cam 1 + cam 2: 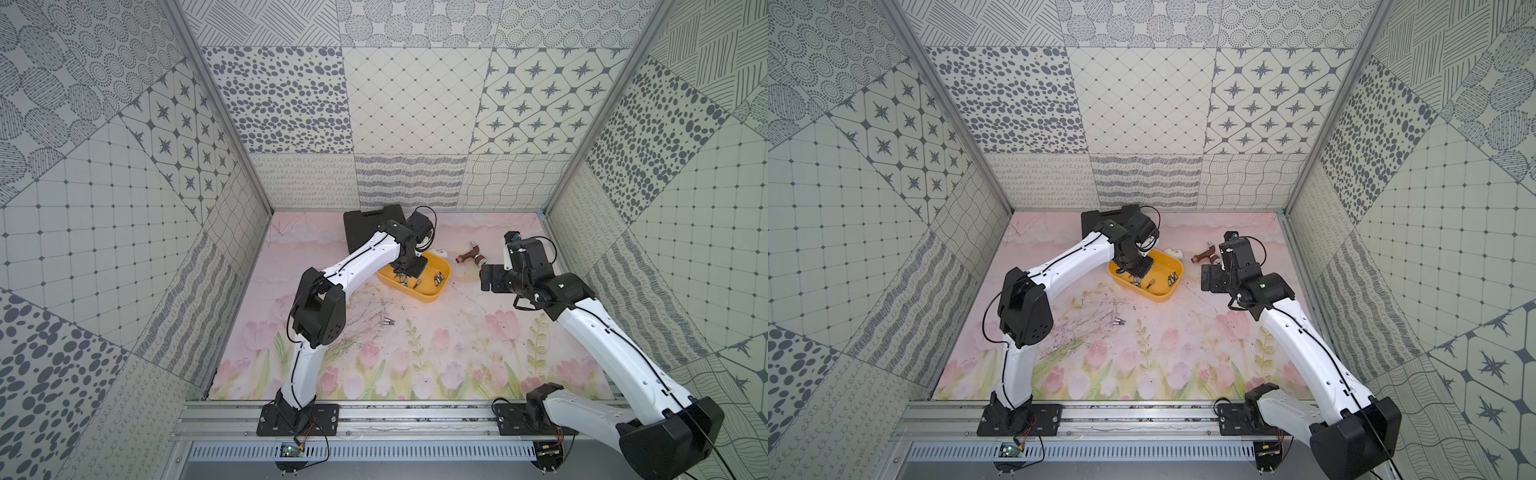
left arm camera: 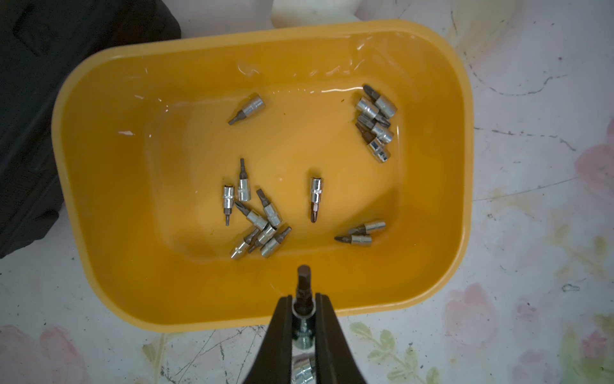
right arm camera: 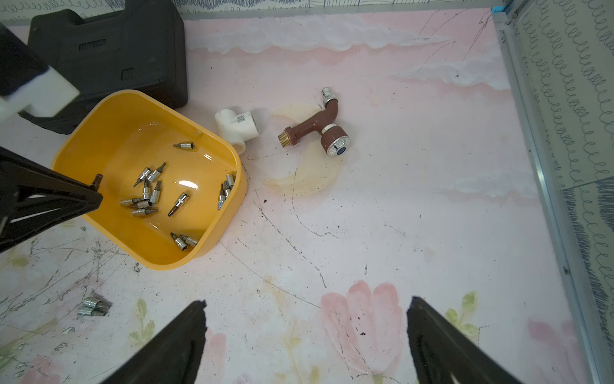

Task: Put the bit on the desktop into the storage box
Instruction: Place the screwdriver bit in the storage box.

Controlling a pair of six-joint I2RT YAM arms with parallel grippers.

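And the left gripper (image 2: 304,299) pinches the hex bit (image 2: 303,277), its tip just inside the left rim of the storage box (image 2: 133,266); right gripper (image 3: 306,301) spread.

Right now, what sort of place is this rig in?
Probably a robot data-collection cell, not a real workshop: patterned grey-and-white wall panels box in a pink floral printed tabletop, and an aluminium rail along its front carries bolted black arm base plates.

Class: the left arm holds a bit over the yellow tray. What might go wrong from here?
The left end effector grips the bit just inside the tray rim. Released here, it may strike the sloped wall and bounce out.
The two loose bits outside it lie close together, so grasping one may knock the other.
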